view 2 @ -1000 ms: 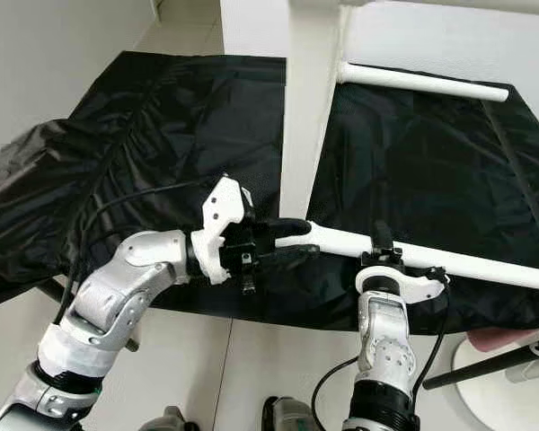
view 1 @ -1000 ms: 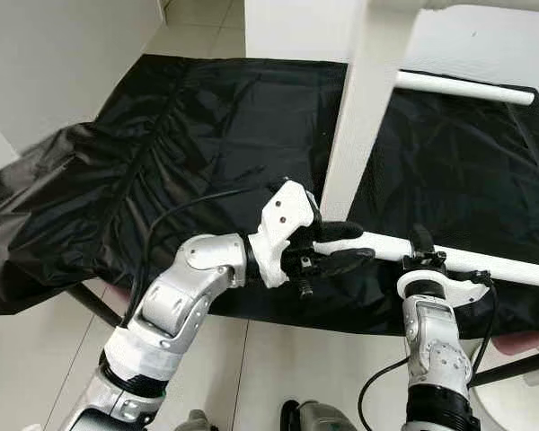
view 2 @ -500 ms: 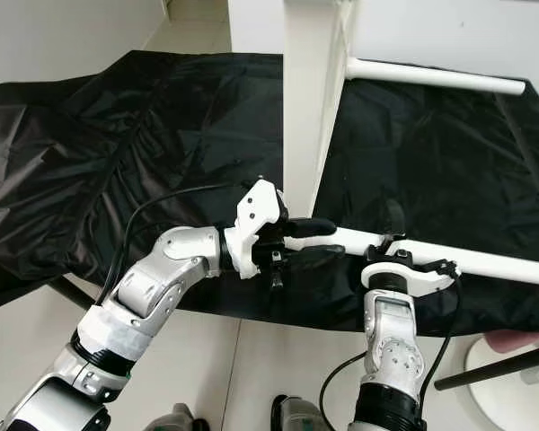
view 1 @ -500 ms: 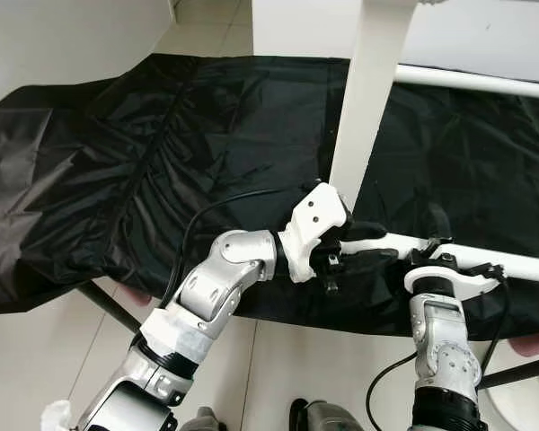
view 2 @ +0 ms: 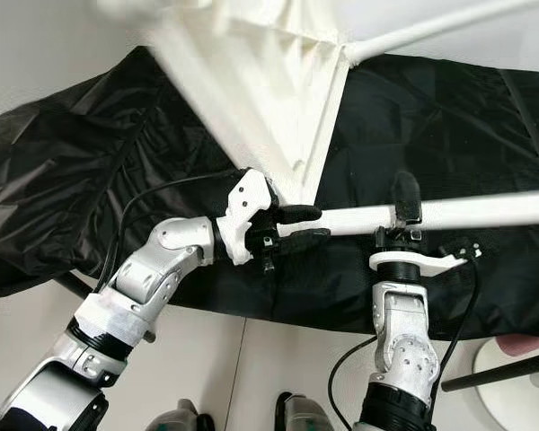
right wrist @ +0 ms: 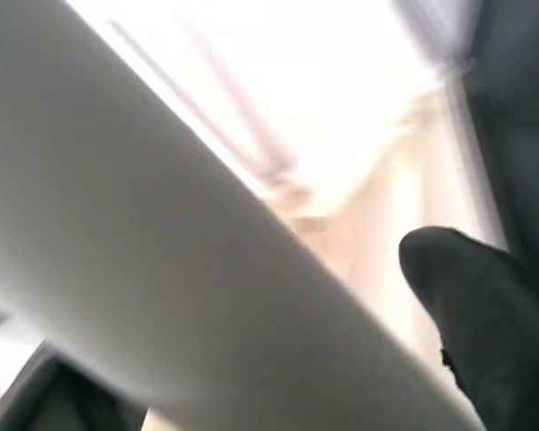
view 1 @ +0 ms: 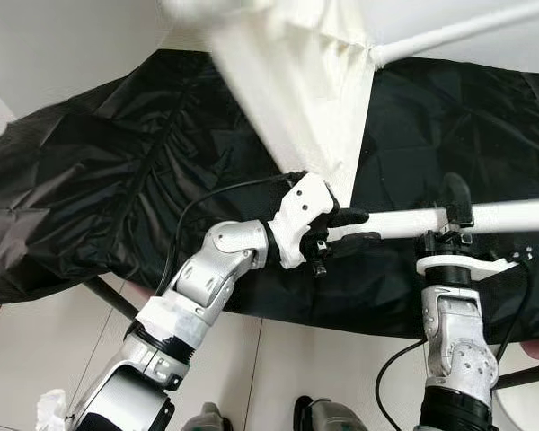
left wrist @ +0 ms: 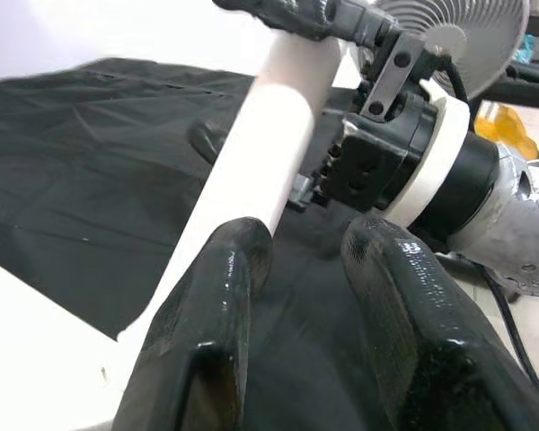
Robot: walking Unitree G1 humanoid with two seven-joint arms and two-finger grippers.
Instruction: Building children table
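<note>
Both grippers are at one long white round table leg point(view 1: 404, 221), which runs roughly level from the scene's centre out to the right, above the black plastic sheet point(view 1: 117, 171) that covers the counter. Left gripper point(view 1: 349, 228) has its jaws open at the leg's inner end, one finger above and one below, just beside the joint where the leg meets the white flat tabletop panel point(view 1: 296, 99). Right gripper point(view 1: 453, 208) grasps the same leg farther right, one black finger standing up behind it. Judgement: the right grip keeps the leg from swinging while its end is held at the panel — likely seating or turning it into its socket. The panel is tilted and blurred in the head views, so it appears to be moving. A second white round leg point(view 1: 458, 30) projects from the panel toward the far right. The joint itself is hidden behind the left gripper — cannot tell if it is seated.
</note>
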